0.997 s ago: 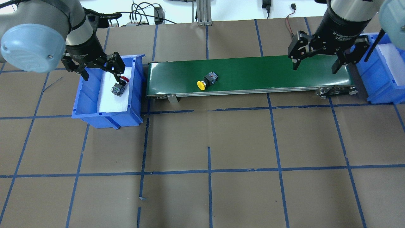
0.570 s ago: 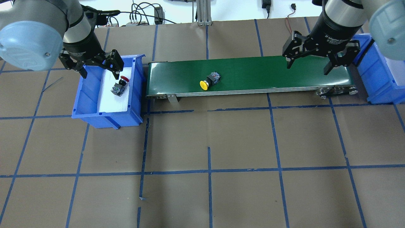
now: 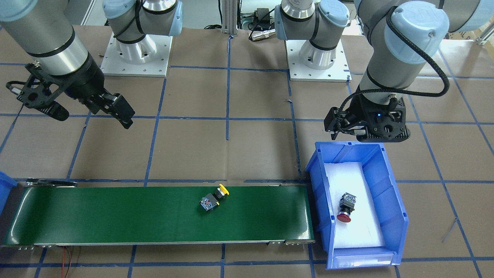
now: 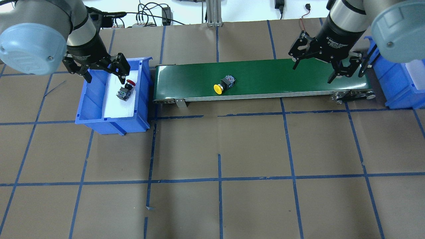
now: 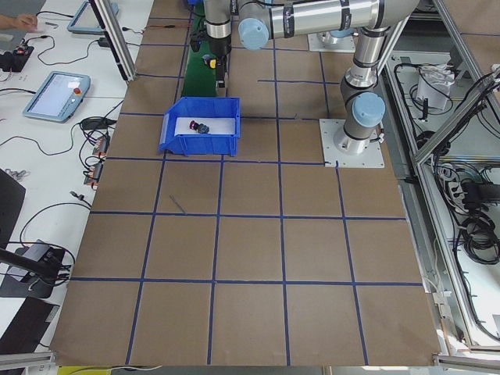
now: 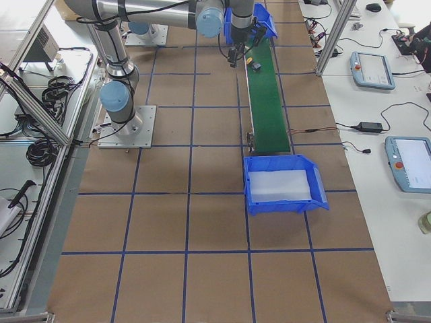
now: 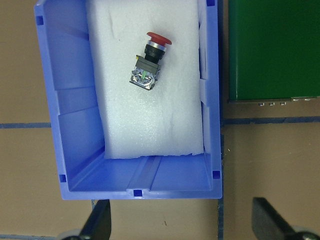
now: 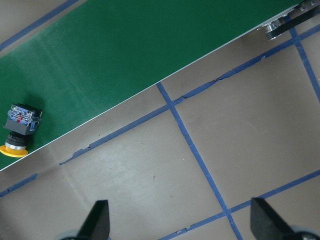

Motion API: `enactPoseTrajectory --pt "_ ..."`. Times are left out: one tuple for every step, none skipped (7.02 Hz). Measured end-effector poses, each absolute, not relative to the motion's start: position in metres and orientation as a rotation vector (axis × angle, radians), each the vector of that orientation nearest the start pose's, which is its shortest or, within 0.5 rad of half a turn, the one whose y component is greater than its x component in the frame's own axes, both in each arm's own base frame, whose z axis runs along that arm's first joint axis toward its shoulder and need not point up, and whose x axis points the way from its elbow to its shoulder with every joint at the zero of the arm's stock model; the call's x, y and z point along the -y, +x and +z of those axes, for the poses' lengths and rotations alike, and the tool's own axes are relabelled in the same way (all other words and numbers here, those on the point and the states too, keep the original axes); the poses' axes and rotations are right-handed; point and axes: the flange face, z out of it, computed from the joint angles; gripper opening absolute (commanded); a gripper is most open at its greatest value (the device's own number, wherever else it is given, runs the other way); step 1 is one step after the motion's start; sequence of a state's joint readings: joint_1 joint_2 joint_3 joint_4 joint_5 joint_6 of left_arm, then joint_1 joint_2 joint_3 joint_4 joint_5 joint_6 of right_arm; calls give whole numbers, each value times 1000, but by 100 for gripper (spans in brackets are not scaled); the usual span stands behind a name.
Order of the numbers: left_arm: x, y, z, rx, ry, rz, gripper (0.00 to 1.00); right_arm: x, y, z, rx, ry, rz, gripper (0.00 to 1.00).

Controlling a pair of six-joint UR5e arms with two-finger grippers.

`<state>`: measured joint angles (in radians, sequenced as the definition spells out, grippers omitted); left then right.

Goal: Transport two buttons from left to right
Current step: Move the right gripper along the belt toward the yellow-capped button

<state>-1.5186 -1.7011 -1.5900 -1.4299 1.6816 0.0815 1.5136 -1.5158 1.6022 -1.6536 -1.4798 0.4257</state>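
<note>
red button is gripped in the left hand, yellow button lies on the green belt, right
No. The red button is not in the left hand: it lies on the white foam inside the blue bin, with the open hand above it, as the left wrist view shows. The yellow button does lie on the green belt.

The left black two-finger gripper (image 4: 106, 79) hangs pointing down, jaws spread wide; the right black two-finger gripper (image 4: 312, 73) also hangs pointing down, jaws likewise apart.
</note>
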Motion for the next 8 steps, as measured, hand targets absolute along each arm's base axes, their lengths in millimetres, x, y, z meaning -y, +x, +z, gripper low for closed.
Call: enactPoseTrajectory --pt "548 -94 426 -3031 48 23 100 524 115 450 -2936 743 40 98" --pt "548 -94 426 -3031 48 22 100 529 117 446 -2913 757 38 99" --pt "548 -93 426 -3031 48 22 100 534 117 443 -2902 762 27 99" --pt "548 -93 425 -3031 48 26 100 537 117 441 -2898 764 23 99" --pt "547 -93 424 -3031 48 29 100 538 118 438 -2892 769 33 98" --pt "547 -93 424 -3032 47 29 100 542 119 431 -2882 782 54 98" --pt "547 -93 424 -3033 48 30 100 549 121 422 -2870 810 67 98" --pt "547 -93 424 -3033 47 28 100 559 128 411 -2849 834 64 98"
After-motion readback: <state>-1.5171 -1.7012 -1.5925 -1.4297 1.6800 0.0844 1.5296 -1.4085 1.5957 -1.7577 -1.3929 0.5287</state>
